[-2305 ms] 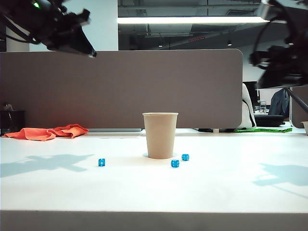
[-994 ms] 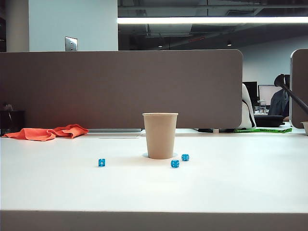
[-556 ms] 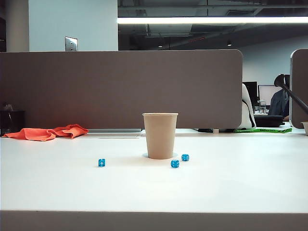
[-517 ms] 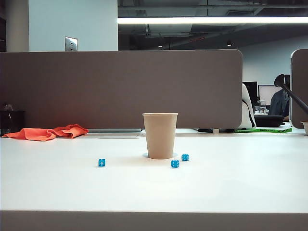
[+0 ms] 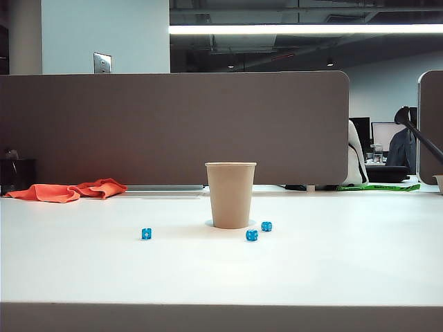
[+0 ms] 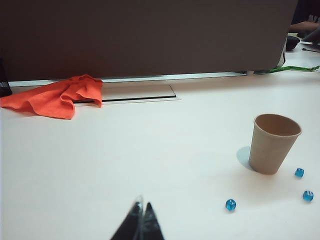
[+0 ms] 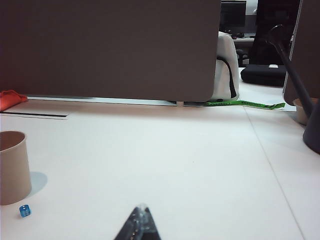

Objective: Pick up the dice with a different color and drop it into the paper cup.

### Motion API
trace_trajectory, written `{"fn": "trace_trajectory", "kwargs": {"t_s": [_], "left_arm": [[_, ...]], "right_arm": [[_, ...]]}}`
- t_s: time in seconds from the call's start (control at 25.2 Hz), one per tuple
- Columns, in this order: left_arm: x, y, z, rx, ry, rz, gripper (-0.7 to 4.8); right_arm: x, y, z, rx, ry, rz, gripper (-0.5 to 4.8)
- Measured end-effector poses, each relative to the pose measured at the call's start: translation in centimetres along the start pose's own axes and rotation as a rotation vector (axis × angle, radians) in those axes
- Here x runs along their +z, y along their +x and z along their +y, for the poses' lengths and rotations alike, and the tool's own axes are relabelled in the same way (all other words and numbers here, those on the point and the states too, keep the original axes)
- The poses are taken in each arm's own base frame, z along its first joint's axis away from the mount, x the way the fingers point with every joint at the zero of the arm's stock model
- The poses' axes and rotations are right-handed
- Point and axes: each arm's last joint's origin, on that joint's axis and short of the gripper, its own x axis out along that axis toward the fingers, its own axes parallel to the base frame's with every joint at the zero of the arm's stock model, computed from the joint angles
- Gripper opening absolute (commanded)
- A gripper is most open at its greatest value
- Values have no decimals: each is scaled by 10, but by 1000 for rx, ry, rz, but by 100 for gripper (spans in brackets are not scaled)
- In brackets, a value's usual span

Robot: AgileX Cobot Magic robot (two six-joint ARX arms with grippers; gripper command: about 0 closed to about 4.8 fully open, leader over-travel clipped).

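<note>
My left tool and right tool, tips pressed together w/ nothing between, hang above the white worktop, back from the paper cup standing upright mid-worktop w/ three blue dice near its base; orange die not visible.
</note>
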Motion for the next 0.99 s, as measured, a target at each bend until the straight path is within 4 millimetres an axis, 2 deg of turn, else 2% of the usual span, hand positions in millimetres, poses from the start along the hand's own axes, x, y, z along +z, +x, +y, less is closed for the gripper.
{"fn": "trace_trajectory", "kwargs": {"t_s": [0.16,0.24,0.44,0.68,0.79,0.99], "left_arm": [[-13,6,-1,-29,0,30,-6],[-26,14,-3,-70,-16,36,-6],[-31,21,-4,-85,-44,-55,-6],[-51,31,-5,-91,-47,-132,-6],[-59,34,-5,-92,-47,-121,-6],[-61,34,-5,-86,14,-106,-6]], "right_arm": [[0,0,0,1,0,1,-2],[0,0,0,2,0,1,-2],[0,0,1,22,0,2,-2],[0,0,1,25,1,1,-2],[0,0,1,25,1,1,-2],[0,0,1,25,2,1,-2]]}}
